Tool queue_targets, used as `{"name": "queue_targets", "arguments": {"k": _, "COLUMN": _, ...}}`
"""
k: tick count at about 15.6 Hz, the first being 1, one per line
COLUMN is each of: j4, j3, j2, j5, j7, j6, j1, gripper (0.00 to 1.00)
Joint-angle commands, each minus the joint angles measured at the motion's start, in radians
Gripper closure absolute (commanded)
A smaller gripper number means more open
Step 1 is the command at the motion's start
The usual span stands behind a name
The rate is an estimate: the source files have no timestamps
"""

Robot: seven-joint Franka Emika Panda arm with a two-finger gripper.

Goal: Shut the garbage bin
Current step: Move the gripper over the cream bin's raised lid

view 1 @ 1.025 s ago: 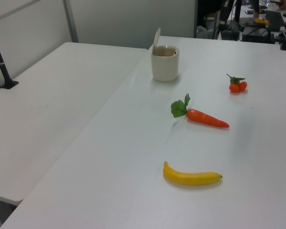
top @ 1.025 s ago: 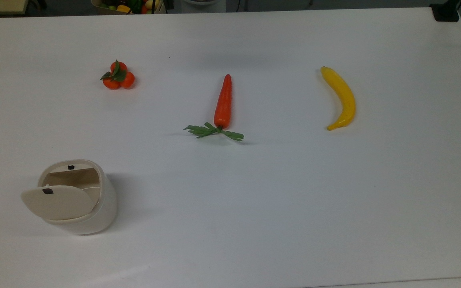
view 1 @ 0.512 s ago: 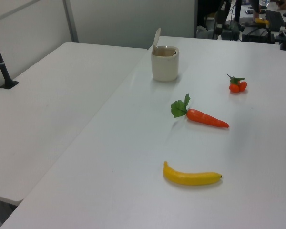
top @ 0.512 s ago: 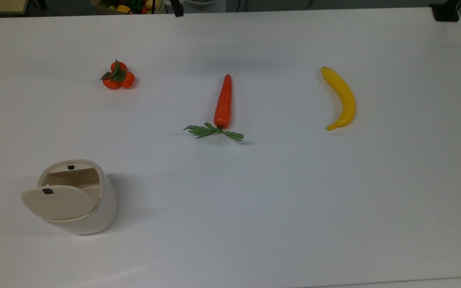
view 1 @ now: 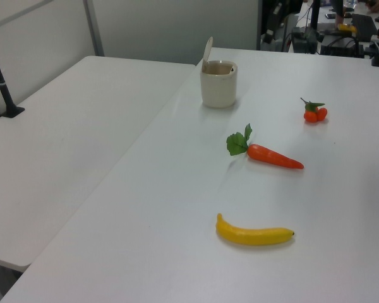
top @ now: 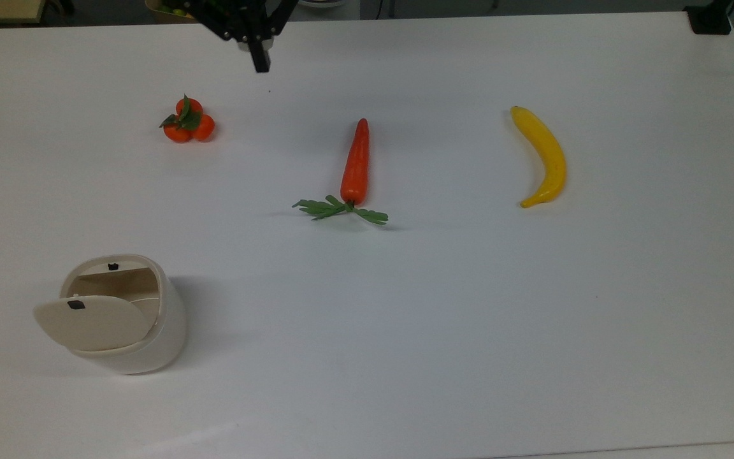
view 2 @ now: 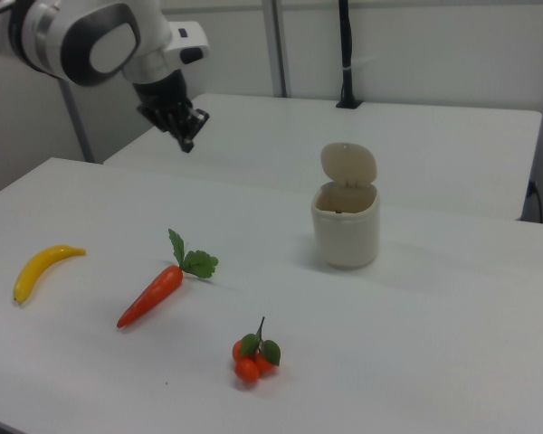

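The garbage bin (top: pixel 150 344) is a small cream-white tub at the top view's lower left. Its flat beige lid (top: pixel 90 322) is swung up and open, with a black latch on it. The left view shows the garbage bin (view 1: pixel 218 83) at the far end of the table, lid (view 1: pixel 207 52) upright. In the right view the garbage bin (view 2: pixel 346 226) stands mid-table with the lid (view 2: pixel 348 165) raised behind the opening. My gripper (top: pixel 260 62) hangs at the top view's upper edge, far from the bin, shut and holding nothing. In the right view the gripper (view 2: pixel 188 137) is high at the upper left.
A cluster of small red tomatoes, a carrot (top: pixel 355 162) with green leaves and a banana (top: pixel 542 156) lie in a row across the white table (top: pixel 437 331). A black clamp (top: pixel 710 19) sits at the top view's far right corner. A second table (view 1: pixel 69 126) adjoins.
The arm and its gripper have come into the top view from the upper edge, over the table's far side. The bin and its lid have not moved.
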Motion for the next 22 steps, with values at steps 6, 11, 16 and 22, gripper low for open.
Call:
{"name": "queue_targets", "arguments": {"k": 6, "j4": 0.004, "j3": -0.01, "j2": 0.13, "j5": 0.02, "j7": -0.005, "j6": 0.391, "j1": -0.038, "gripper": 1.0}}
{"name": "queue_targets", "arguments": {"k": 11, "j4": 0.094, "j3": -0.013, "j2": 0.239, "j5": 0.017, "j7": 0.05, "j6": 0.512, "j1": -0.055, "gripper": 1.0}}
{"name": "queue_targets", "arguments": {"k": 16, "j4": 0.252, "j3": -0.012, "j2": 0.358, "j5": 0.01, "j7": 0.098, "j6": 0.541, "j1": -0.098, "gripper": 1.0}}
{"name": "queue_targets", "arguments": {"k": 22, "j4": 0.322, "j3": -0.013, "j2": 0.486, "j5": 0.007, "j7": 0.108, "j6": 0.768, "j1": -0.126, "gripper": 1.0}}
